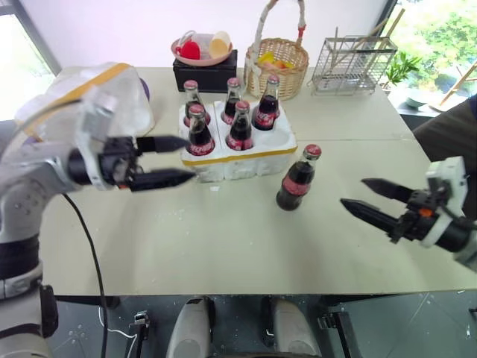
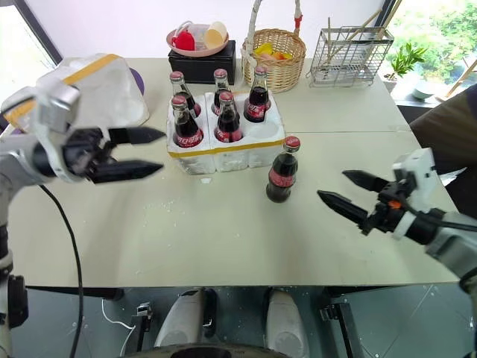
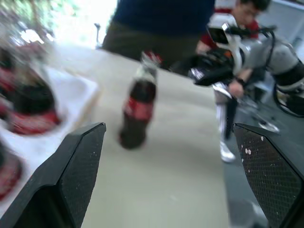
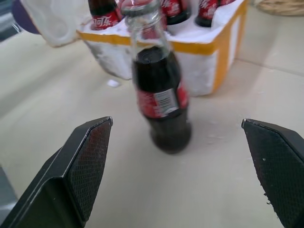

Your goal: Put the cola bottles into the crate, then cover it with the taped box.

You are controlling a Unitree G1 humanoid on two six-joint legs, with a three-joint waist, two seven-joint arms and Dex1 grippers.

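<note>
Table (image 1: 223, 246): crate (image 1: 246, 160), bottle (image 1: 297, 179), basket (image 1: 277, 67)

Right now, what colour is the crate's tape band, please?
Yellow, around the crate's rim; clearest in the right eye view.

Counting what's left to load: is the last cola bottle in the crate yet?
No. That cola bottle stands upright on the table just in front of the crate, apart from both open grippers.

White Chinese-style script runs across the red label of a cola bottle (image 4: 105, 13) standing in the crate (image 4: 216, 52) at the upper left of the right wrist view, too small to read, and nothing else carries legible text.
</note>
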